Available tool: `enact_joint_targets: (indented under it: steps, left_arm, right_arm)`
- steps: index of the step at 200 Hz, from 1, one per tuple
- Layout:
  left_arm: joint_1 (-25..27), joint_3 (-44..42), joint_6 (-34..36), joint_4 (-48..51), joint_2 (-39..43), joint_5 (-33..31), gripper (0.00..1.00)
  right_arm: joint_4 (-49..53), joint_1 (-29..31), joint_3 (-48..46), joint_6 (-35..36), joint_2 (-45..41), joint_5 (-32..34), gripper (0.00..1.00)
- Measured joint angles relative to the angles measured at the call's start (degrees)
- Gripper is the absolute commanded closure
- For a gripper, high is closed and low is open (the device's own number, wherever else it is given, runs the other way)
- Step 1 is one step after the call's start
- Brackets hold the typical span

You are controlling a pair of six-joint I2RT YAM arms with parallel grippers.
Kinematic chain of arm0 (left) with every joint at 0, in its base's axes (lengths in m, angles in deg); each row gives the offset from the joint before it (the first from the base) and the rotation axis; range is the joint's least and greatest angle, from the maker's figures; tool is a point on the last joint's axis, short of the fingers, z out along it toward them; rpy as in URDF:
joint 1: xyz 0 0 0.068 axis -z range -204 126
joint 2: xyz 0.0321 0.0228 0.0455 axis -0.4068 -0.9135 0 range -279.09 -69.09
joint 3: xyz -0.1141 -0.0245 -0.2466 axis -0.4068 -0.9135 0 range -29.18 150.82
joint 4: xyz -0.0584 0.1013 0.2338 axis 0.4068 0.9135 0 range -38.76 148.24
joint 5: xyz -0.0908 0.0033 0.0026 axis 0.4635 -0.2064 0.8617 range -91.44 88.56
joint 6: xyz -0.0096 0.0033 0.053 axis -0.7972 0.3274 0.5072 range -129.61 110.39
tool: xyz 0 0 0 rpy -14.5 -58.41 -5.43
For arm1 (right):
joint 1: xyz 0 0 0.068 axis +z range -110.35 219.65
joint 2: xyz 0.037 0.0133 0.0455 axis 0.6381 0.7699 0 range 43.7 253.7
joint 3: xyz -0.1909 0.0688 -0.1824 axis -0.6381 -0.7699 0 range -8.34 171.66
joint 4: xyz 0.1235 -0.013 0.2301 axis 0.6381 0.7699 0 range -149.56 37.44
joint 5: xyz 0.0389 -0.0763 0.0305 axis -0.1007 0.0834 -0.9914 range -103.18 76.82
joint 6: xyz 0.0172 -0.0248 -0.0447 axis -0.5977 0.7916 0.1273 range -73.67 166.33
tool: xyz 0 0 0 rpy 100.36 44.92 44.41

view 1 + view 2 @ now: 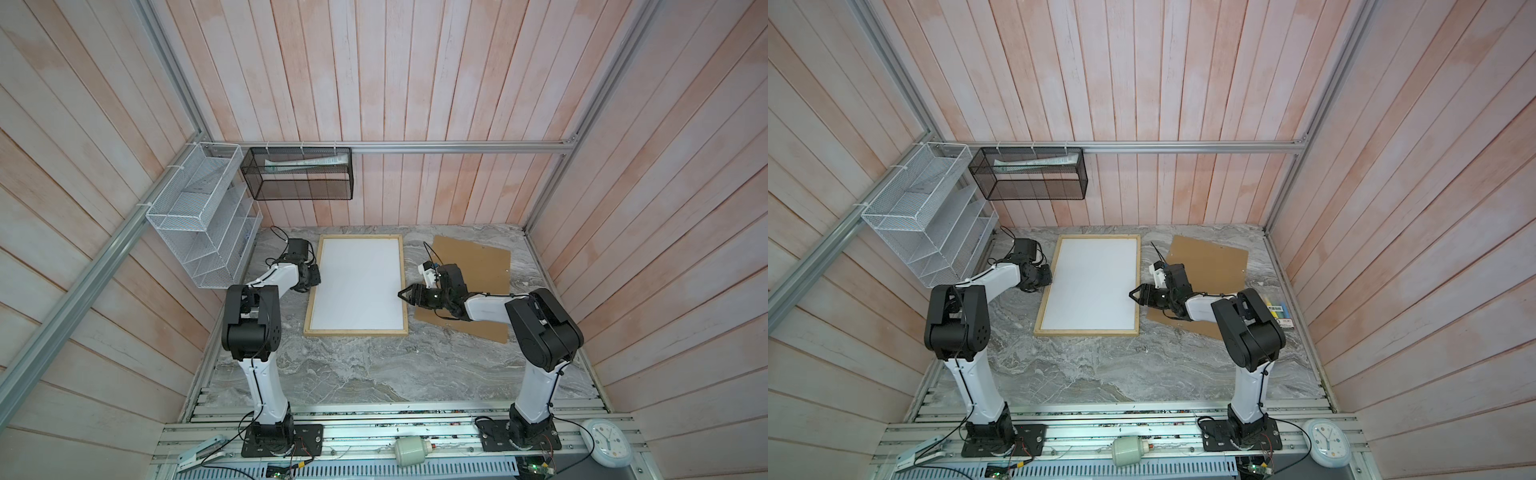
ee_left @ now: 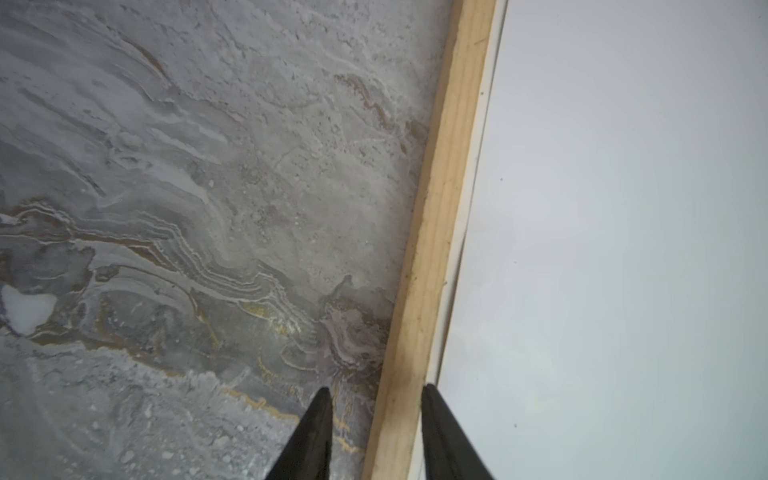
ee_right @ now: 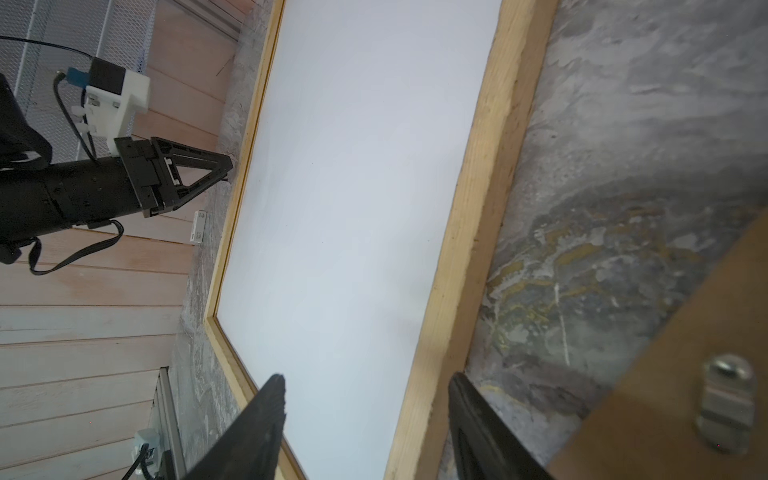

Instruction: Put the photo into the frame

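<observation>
Grey marbled table (image 1: 374, 374), plank-walled: the frame (image 1: 355, 332) lying flat, filled by what is likely the photo (image 1: 357, 282), white back up; left tool (image 2: 377, 388) and right tool (image 3: 365, 375), both released, straddle the frame's opposite long rails, seemingly to steady it; backing board (image 1: 478, 257) beside the frame's right rail.

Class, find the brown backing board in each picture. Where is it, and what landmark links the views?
Top view: the brown backing board lies right of the frame, partly hidden by the right arm.
Top view: again right of the frame.
Left wrist: not in it.
Right wrist: a corner with a metal clip, across a strip of marble tabletop from the frame's rail.
Shared landmark: the frame's pale wooden rail.
</observation>
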Motion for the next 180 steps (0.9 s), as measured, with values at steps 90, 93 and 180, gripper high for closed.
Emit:
enact_joint_targets:
  steps: [90, 93, 180]
  left_arm:
    - [0.0, 0.59, 0.04, -0.04, -1.16, 0.94, 0.74]
    - [0.0, 0.59, 0.04, -0.04, -1.16, 1.01, 0.74]
    - [0.0, 0.57, 0.04, -0.28, -1.2, 3.89, 0.7]
  right_arm:
    - [3.15, 0.66, 1.6, 0.9, 0.76, 1.07, 0.39]
    - [3.21, 0.66, 1.6, 0.9, 0.76, 1.11, 0.39]
    - [4.57, 0.7, 1.79, 1.73, 0.87, 1.9, 0.41]
